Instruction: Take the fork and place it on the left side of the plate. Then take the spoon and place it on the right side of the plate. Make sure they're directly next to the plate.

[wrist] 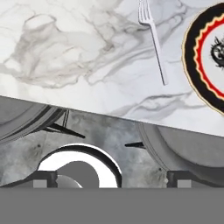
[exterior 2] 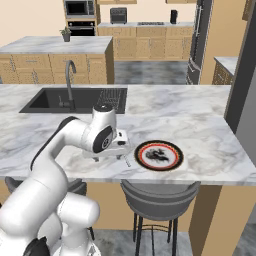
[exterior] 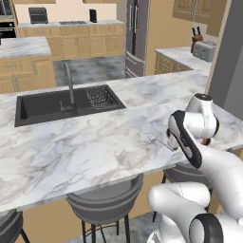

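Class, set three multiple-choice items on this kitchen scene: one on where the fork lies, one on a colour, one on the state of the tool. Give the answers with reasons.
1. Where does the fork lie?
A. in the sink
B. on the counter beside the plate
C. on a stool

2. Which colours ring the plate?
A. red and black
B. blue and white
C. green and yellow

3. What is the state of the tool?
A. shut on the fork
B. shut on the plate
C. open, holding nothing

Answers:
1. B: in the hand view the fork rests on the marble close to the plate's rim.
2. A: the rim shows a black band with red inside.
3. C: its fingertips stand wide apart with nothing between them.
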Robot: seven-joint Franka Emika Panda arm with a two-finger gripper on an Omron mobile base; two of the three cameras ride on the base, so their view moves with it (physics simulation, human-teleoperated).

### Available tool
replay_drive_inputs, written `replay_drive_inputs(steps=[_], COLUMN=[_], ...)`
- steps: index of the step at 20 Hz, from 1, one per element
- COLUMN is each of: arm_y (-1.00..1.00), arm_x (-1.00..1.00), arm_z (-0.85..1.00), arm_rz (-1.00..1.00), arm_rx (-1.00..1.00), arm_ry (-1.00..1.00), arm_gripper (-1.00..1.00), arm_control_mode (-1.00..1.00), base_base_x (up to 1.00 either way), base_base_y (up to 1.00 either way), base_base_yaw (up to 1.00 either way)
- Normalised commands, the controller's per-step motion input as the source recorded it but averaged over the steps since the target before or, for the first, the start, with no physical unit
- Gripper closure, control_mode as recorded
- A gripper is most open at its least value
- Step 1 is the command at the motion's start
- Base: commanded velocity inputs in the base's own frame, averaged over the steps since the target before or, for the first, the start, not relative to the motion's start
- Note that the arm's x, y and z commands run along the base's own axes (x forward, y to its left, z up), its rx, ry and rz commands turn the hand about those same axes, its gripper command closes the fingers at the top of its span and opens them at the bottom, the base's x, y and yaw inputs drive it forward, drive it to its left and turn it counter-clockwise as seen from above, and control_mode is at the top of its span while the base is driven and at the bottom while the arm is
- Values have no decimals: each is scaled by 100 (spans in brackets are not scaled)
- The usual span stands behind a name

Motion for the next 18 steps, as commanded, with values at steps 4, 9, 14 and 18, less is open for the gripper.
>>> replay_drive_inputs(steps=[4,9,14,18], arm_y=[0,15,23,0], arm_x=[-16,-29,-51,0], arm_z=[17,0,0,0], arm_rz=[0,-4,-13,0], arm_rx=[0,1,4,0], arm_ry=[0,0,0,0], arm_gripper=[-100,-100,-100,-100], arm_control_mode=[-100,-100,-100,-100], base_base_x=[0,0,0,0], base_base_y=[0,0,0,0], base_base_yaw=[0,0,0,0])
